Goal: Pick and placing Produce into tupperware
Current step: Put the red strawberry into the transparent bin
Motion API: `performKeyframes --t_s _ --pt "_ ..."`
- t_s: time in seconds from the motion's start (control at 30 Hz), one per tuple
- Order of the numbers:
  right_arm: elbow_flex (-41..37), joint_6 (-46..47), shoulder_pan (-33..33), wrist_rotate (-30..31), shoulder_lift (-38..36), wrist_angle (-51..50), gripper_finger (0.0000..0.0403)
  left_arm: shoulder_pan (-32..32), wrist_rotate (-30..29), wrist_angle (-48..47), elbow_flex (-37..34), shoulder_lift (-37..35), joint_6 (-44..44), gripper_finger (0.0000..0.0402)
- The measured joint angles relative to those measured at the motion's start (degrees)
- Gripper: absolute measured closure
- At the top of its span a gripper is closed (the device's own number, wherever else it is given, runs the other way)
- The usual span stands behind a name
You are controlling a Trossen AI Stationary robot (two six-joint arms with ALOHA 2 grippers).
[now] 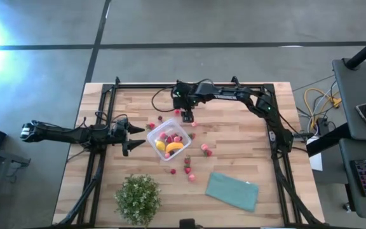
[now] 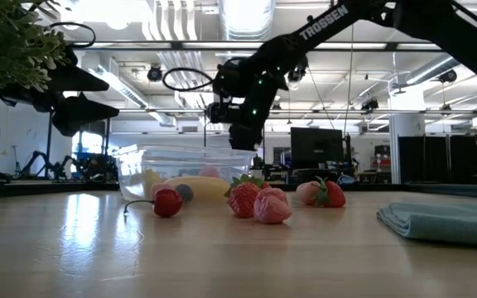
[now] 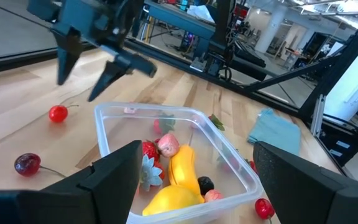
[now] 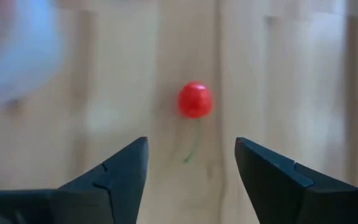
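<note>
The clear square tupperware (image 1: 168,141) sits mid-table and holds a yellow banana (image 3: 182,168), a round yellow fruit (image 3: 169,200) and a few strawberries (image 3: 166,144). More strawberries (image 1: 205,149) lie loose on the wood on its right and near sides. My left gripper (image 1: 140,136) is open, level at the container's left side, with its fingers apart from the wall. My right gripper (image 1: 187,117) is open and points down beyond the container's far side. It hovers above a red cherry (image 4: 195,99) that lies on the table with its stem. A dark cherry (image 3: 28,163) lies nearby.
A green potted plant (image 1: 137,197) stands at the near edge, left of centre. A teal folded cloth (image 1: 232,191) lies on the near right. Black frame rails (image 1: 107,95) run along the far, left and right table edges. Bare wood shows between the cloth and the strawberries.
</note>
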Motion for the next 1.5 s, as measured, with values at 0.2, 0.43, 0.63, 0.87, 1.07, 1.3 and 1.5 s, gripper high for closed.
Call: performKeyframes --t_s 0.2,0.43,0.63,0.87,1.07,1.3,1.5 --pt "8.18 4.73 -2.65 -8.8 0.17 -7.92 0.0178 0.0 0.0 -0.06 0.0 -0.05 -0.01 0.0109" --pt "20.36 22.82 -4.15 -7.61 6.54 -12.66 0.0179 -0.01 0.0 -0.07 0.0 0.01 -0.02 0.0109" --pt "30.35 31.79 -2.21 4.45 14.39 -27.49 0.018 -0.02 0.0 -0.07 0.0 -0.09 -0.01 0.0109" --pt "27.49 30.33 -1.95 -5.2 14.56 -28.84 0.0177 -0.02 0.01 -0.04 0.0 -0.05 -0.01 0.0109" --pt "28.78 19.4 -1.1 -6.74 14.45 -24.93 0.0177 0.0 0.0 -0.09 0.0 -0.01 -0.01 0.0109" --pt "26.37 8.17 -1.27 0.06 14.45 -23.27 0.0177 -0.02 0.0 -0.04 0.0 -0.01 0.0 0.0109" --pt "26.42 1.72 -3.75 -2.81 14.45 -22.86 0.0177 -0.02 0.0 -0.04 0.0 -0.05 -0.02 0.0109"
